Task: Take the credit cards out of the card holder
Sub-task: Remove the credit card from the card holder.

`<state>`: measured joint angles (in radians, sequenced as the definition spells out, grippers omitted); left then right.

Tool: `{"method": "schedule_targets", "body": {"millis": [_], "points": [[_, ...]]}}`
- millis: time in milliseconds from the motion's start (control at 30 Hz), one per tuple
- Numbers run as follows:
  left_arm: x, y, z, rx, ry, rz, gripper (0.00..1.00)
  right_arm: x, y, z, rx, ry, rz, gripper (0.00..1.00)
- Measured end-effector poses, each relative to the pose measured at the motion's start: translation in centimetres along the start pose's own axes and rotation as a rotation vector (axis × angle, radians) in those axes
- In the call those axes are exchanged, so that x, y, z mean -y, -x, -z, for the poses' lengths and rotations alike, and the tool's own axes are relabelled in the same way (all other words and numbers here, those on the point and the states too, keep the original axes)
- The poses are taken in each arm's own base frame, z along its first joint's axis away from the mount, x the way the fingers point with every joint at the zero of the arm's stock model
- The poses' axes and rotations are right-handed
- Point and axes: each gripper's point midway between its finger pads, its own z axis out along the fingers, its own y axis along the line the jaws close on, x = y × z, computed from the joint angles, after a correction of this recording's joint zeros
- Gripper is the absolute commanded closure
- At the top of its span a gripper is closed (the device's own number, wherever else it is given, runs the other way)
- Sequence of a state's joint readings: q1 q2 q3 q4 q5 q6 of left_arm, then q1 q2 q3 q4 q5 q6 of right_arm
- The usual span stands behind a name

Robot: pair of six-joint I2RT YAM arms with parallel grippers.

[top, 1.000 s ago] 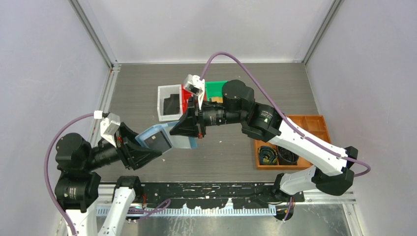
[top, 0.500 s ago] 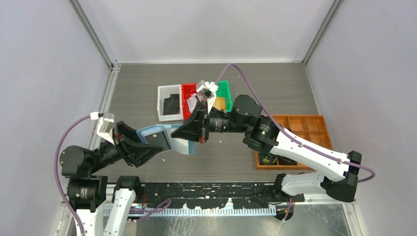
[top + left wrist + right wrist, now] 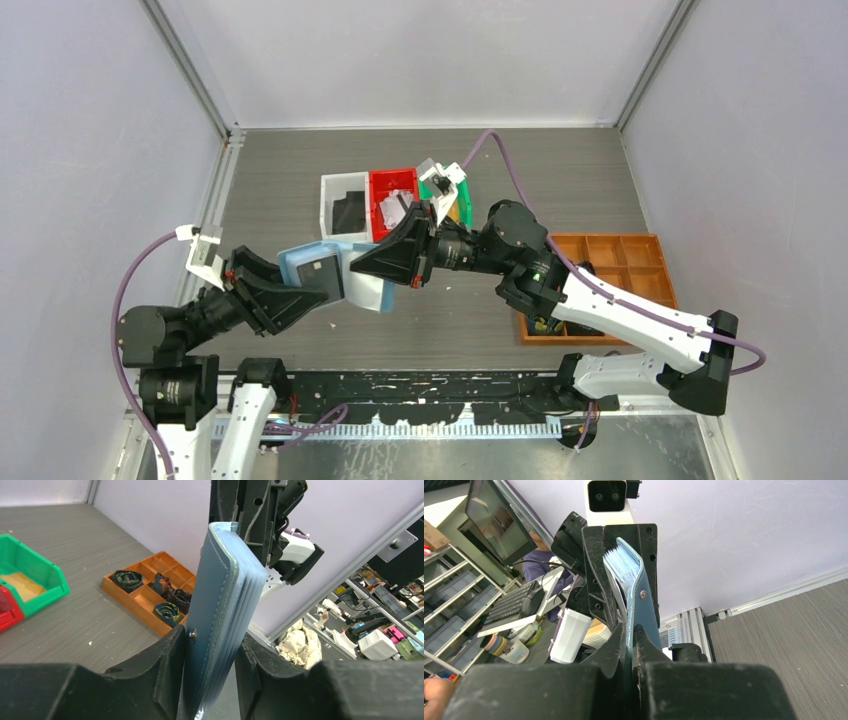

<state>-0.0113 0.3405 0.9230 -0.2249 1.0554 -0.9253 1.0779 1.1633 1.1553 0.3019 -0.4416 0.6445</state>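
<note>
The card holder (image 3: pixel 362 290), a blue folding wallet, hangs above the table between both arms. My left gripper (image 3: pixel 318 290) is shut on its thick folded body, and the light blue pockets fan out between the jaws in the left wrist view (image 3: pixel 220 595). My right gripper (image 3: pixel 372 272) is shut on a thin blue flap (image 3: pixel 636 585) of the same holder. A dark card (image 3: pixel 322 277) shows in the holder's open face. A black card (image 3: pixel 350 212) lies in the white bin, a grey one (image 3: pixel 392 205) in the red bin.
White (image 3: pixel 328 215), red (image 3: pixel 378 182) and green (image 3: pixel 462 195) bins stand in a row behind the holder. The green bin (image 3: pixel 35 567) holds something gold. An orange compartment tray (image 3: pixel 620 255) with coiled black cables (image 3: pixel 545 312) sits on the right.
My right wrist has swung to the right, uncovering the red bin. The left arm has risen a little. The holder has stayed between both grippers.
</note>
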Motion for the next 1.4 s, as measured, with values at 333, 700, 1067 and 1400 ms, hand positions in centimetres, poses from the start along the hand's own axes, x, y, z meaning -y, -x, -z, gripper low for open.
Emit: {"method": "schedule_targets", "body": {"millis": [333,700,1067,1400], "points": [[-0.4,-0.1,-0.2,0.0,-0.005,0.029,0.5,0.4,-0.6,-0.6,0.02,0.024,-0.064,0.99],[-0.7,-0.7,-0.2,-0.032,-0.02,0.038,0.85,1.2,-1.0,-0.3,-0.009,-0.033,-0.07,0.81],[-0.9,-1.8,-0.1,-0.096,-0.044,0.017,0.95,1.3,-1.2,1.4,-0.173,-0.154,0.03,0.14],[-1.6,-2.7,0.2,-0.17,-0.026,-0.025,0.96,0.9,-1.8,0.2,-0.381,-0.119,0.09,0.31]]}}
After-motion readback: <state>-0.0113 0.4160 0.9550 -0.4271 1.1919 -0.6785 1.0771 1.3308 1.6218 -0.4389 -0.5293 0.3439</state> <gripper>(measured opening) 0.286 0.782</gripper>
